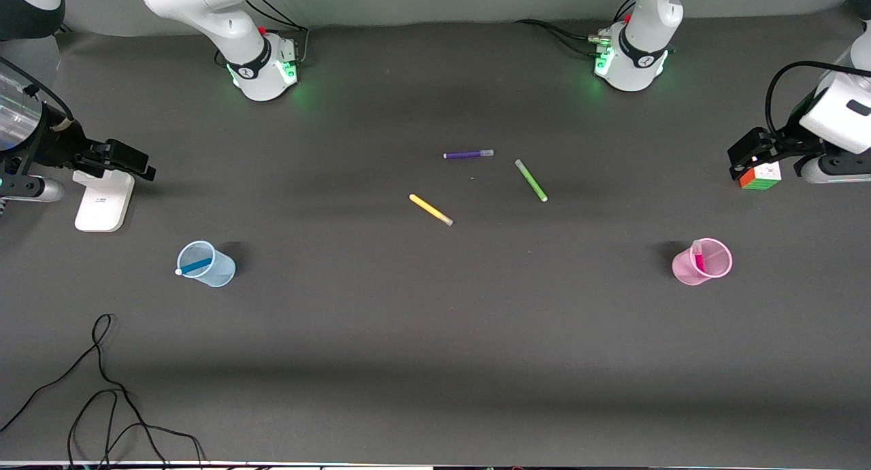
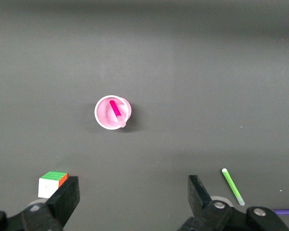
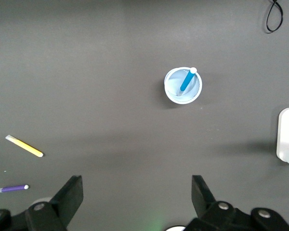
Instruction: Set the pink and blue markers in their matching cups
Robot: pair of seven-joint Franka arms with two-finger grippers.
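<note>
The pale blue cup (image 1: 216, 271) stands toward the right arm's end of the table with the blue marker (image 1: 196, 266) leaning inside it. Both show in the right wrist view, the cup (image 3: 173, 91) and the marker (image 3: 187, 81). The pale pink cup (image 1: 687, 269) stands toward the left arm's end with the magenta marker (image 1: 699, 258) inside; the left wrist view shows this cup (image 2: 105, 114) and marker (image 2: 116, 110). My right gripper (image 1: 119, 160) is open and empty over the white block. My left gripper (image 1: 748, 158) is open and empty over the colour cube. Both sets of fingers are wide apart in the wrist views.
A purple marker (image 1: 468, 154), a green marker (image 1: 531, 179) and a yellow marker (image 1: 431, 209) lie mid-table. A white block (image 1: 103, 199) sits at the right arm's end and a colour cube (image 1: 761, 177) at the left arm's end. A black cable (image 1: 102, 388) lies near the front camera.
</note>
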